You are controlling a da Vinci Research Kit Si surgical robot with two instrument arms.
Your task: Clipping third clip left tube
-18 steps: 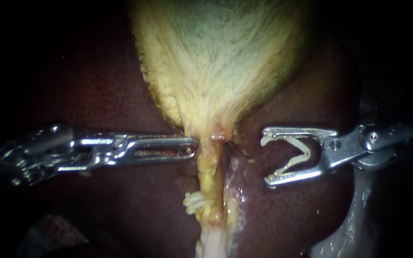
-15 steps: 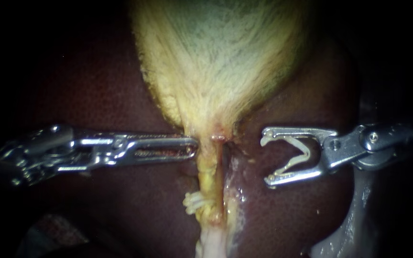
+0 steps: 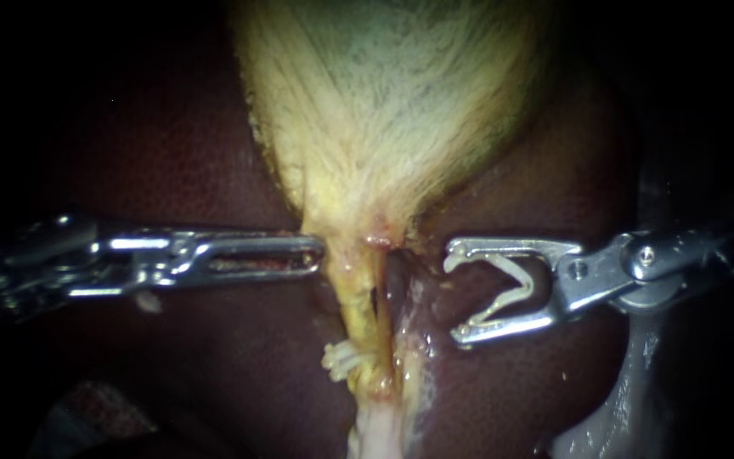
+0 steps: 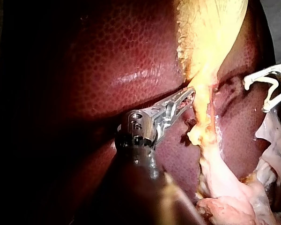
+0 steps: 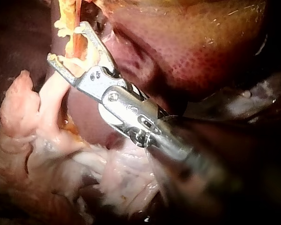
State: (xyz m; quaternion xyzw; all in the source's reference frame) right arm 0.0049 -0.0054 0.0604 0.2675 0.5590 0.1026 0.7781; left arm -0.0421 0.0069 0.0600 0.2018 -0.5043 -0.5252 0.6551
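Though near tube (image 3: 357, 302) — right instrument's (image 3: 456, 296) clip (image 3: 524, 283)

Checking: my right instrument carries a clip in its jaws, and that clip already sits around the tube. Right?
Not quite. The right instrument does carry a clip in its jaws, but the clip sits beside the tube, apart from it, not around it. The endoscope view shows the gap.

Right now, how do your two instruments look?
My left instrument is silvery metal: long, narrow jaws with a slot, a jointed wrist, a dark shaft. My right instrument is silvery too, with broader jaws hooked at the tips and a round pivot screw.
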